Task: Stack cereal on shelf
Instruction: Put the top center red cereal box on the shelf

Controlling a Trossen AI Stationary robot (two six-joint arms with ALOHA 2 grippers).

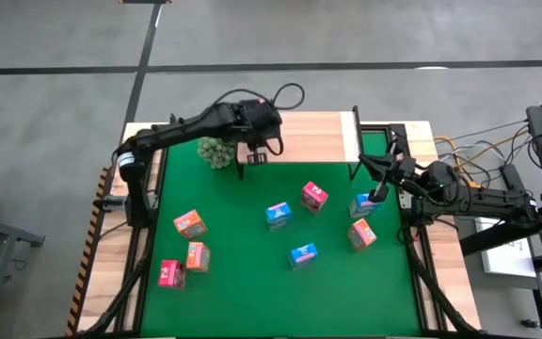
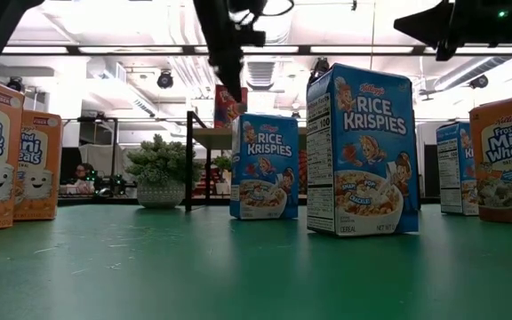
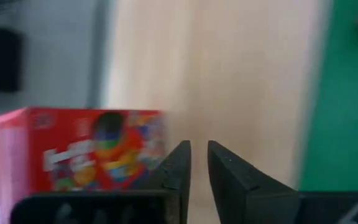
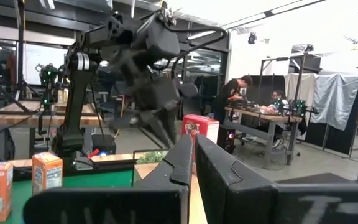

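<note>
One pink-red cereal box (image 3: 73, 152) stands upright on its base on the light wooden shelf (image 1: 313, 137) at the table's far side; it also shows in the right wrist view (image 4: 201, 127). My left gripper (image 3: 199, 146) hovers just beside it, over the shelf board, fingers nearly together with nothing between them. Several more cereal boxes stand on the green mat: pink-red (image 1: 313, 196), blue (image 1: 278, 215), orange (image 1: 189, 223). My right gripper (image 4: 194, 140) waits shut at the mat's right edge (image 1: 376, 169), raised and holding nothing.
A green spiky plant ball (image 1: 216, 151) sits by the shelf's left end, close under my left arm. Boxes cluster at the mat's left (image 1: 169, 273) and right (image 1: 362, 234), with open mat (image 1: 243, 282) toward the near edge. People work at benches beyond the table.
</note>
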